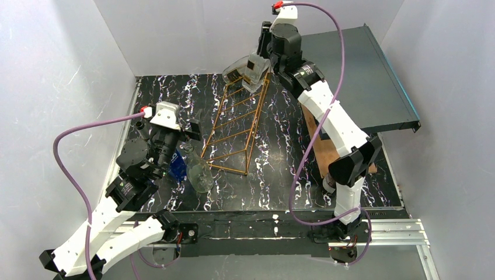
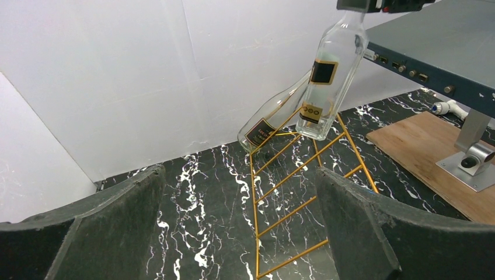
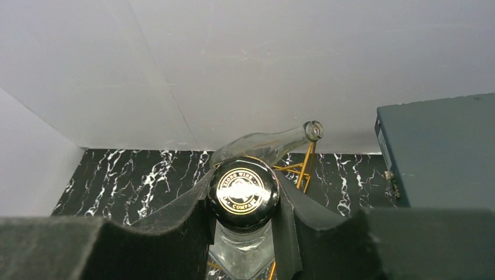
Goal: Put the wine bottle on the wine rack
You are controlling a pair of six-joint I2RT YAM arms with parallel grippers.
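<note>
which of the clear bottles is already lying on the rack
The uncapped round bottle, tilted on the wine rack. The square capped bottle hangs in the right claw; the third bottle sits on the table.

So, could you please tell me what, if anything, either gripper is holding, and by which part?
The right gripper holds the clear square bottle by its black cap, a finger on each side. The left gripper holds nothing.
</note>
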